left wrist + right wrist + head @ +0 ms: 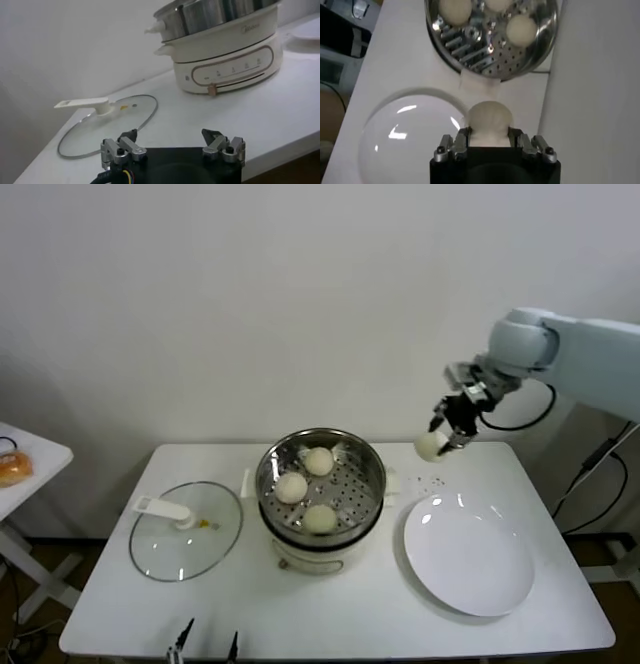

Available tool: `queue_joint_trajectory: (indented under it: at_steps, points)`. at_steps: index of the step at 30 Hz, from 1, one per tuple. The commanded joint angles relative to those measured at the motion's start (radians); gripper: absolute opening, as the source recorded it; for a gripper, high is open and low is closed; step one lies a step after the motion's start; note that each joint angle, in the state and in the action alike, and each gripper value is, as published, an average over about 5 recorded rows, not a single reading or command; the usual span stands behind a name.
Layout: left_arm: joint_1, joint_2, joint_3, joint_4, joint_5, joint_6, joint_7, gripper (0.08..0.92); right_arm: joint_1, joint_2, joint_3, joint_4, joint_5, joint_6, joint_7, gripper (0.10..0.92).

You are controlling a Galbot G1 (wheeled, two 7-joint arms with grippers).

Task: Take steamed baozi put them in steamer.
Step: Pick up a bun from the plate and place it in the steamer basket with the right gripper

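Steel steamer (322, 479) with 3 baozi (319, 461), right pincer (447, 436) clamping 1 baozi (431, 446), left pincer (172, 145) wide.

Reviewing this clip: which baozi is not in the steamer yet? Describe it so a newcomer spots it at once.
Start at the steel steamer mid-table, then look right, above the white plate. There the right end effector grips the fourth baozi in the air. The other three baozi sit on the steamer floor.

Head camera looks down on the bench (330, 614); both wrist cameras share the steamer (320, 484), the left apparently from bench level.
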Motion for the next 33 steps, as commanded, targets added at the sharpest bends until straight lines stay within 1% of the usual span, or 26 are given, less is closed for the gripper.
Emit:
queue_joint_trajectory:
  at_steps: [1,12,23,33]
  points:
    - [-0.002,0.001,0.001,-0.002,0.001,0.003,0.003,0.823,0.074,0.218,0.012,0.033,0.175,-0.096,0.035,0.535]
    - [-0.005,-0.003,-0.003,0.000,0.000,0.004,0.006,0.823,-0.172,0.317,0.078,-0.019,0.055,-0.142,0.104,0.535]
    - [-0.011,-0.005,-0.008,0.005,-0.003,0.005,0.006,0.823,-0.319,0.330,0.071,-0.076,-0.087,-0.142,0.152,0.536]
    - [-0.011,-0.005,-0.009,0.007,-0.002,0.003,0.005,0.823,-0.357,0.316,0.099,-0.086,-0.102,-0.147,0.169,0.548]
